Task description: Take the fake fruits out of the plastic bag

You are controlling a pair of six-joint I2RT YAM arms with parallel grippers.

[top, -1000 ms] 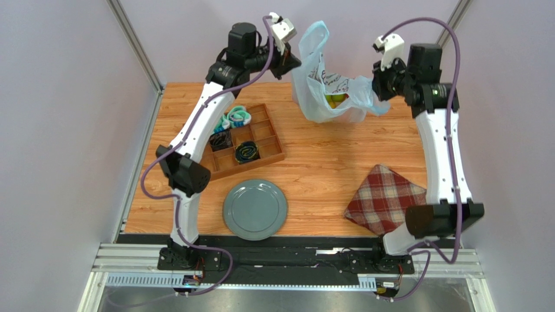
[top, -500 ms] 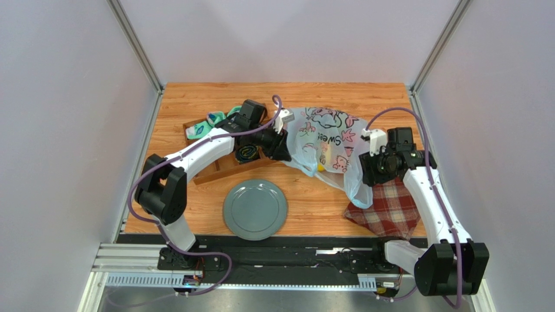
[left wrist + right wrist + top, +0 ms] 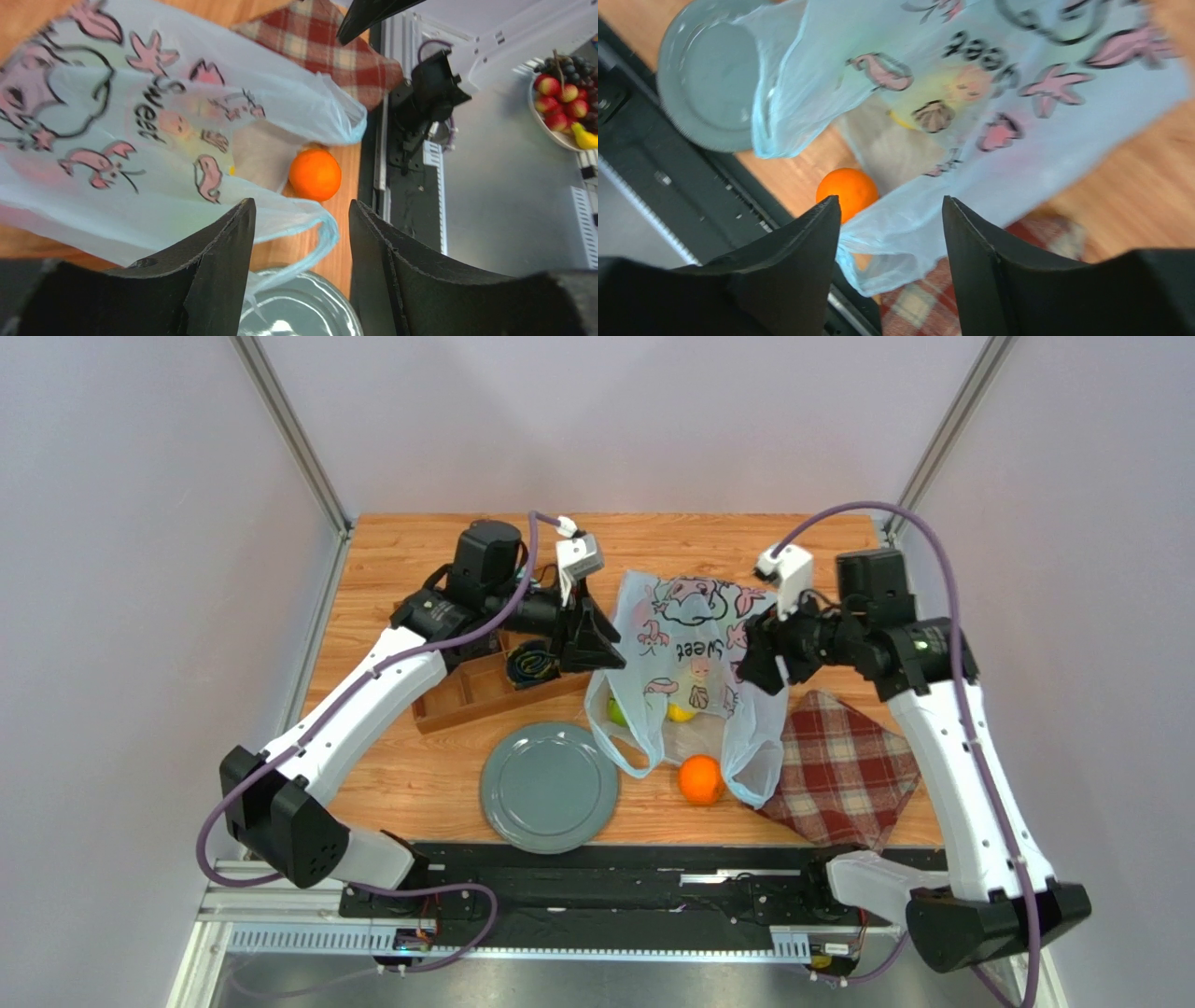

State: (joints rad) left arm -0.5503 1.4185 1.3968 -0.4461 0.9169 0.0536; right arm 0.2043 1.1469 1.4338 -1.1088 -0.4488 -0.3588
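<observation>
Standing at far left: a wooden tray (image 3: pixel 463 703) with small things in it, partly under the left arm.
Left gripper (image 3: pixel 595 636): at the bag's upper left corner. Its own camera shows the fingers (image 3: pixel 217 266) apart, with film behind the gap but nothing pinched that I can see.
Plate (image 3: pixel 549 787): grey, just beside the bag's left loop.
Bag (image 3: pixel 687 630): spread between both grippers, with mouth and loops turned to the near edge of the table (image 3: pixel 421 784).
Fruits inside: a green fruit (image 3: pixel 617 711) and a yellow fruit (image 3: pixel 680 711) show through the film near the mouth. If more are hidden, I cannot tell.
Orange (image 3: pixel 700 779): on the table between the loops. It looks free of the film.
Right gripper (image 3: pixel 753 661): at the bag's upper right corner, fingers (image 3: pixel 787 273) also apart.
Cloth (image 3: pixel 842 770): plaid, touching the bag's right loop.
Progress: I judge that one fruit is out and at least two are left to take out.
</observation>
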